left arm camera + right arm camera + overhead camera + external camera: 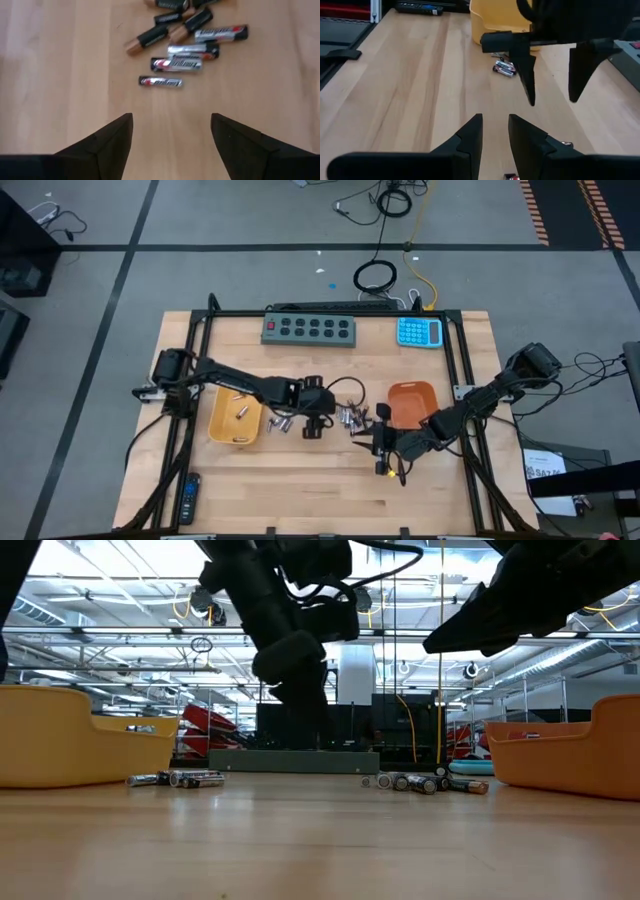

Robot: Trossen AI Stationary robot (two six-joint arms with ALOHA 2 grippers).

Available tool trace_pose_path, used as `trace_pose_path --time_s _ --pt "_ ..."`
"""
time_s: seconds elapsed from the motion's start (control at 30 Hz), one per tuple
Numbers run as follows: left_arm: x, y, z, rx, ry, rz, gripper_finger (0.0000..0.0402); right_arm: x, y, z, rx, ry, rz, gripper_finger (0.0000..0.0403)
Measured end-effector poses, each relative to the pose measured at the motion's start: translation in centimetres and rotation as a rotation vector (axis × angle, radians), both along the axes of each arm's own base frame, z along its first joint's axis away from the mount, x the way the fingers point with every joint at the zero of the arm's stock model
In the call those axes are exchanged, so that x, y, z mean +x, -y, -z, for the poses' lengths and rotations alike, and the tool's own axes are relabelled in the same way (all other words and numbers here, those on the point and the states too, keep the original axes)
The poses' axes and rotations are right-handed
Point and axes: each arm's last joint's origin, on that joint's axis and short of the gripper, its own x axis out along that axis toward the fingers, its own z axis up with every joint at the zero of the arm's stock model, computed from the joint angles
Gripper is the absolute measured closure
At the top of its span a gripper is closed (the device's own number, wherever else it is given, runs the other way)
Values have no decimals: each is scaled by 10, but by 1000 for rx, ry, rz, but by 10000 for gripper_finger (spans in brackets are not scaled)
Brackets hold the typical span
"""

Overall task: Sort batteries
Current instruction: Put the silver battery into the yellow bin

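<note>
The small cylindrical batteries lie loose in a cluster on the pale wooden desk at the middle of the high view, between the two trays. In the left wrist view this heap fills the upper middle of the frame: silver-and-black cells beside black ones with copper ends, some touching. A second small group rests just right of the yellow plastic tray, left of centre, and a few more batteries lie inside that tray. In the low view the two loose groups show as low rows on the desk, one at the left, one right of centre.

The left tool hangs above the desk between the two loose groups, its two dark fingers spread wide and empty. The right tool sits lower in the frame, just below the central cluster; its fingers stand narrowly apart with nothing between them.

An orange plastic tray lies right of centre, close to the heap. Along the upper edge of the desk are a grey power strip with dark sockets and a blue calculator. A black remote control lies at the lower left.
</note>
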Motion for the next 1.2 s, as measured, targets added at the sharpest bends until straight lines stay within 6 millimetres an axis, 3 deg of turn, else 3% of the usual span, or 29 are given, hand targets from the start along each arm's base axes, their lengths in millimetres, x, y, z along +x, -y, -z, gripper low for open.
trace_pose_path --time_s 0.27,0.5,0.73,1.2 --pt "8 -12 -4 -34 80 54 116 3 6 0 -35 -5 8 319" --pt "20 -18 9 1 102 93 87 3 8 -2 -70 -2 -4 319" --pt "35 -22 23 31 75 130 84 0 10 -12 -80 25 -8 319" --pt "36 -29 40 21 7 148 84 1 10 -13 -82 39 12 319"
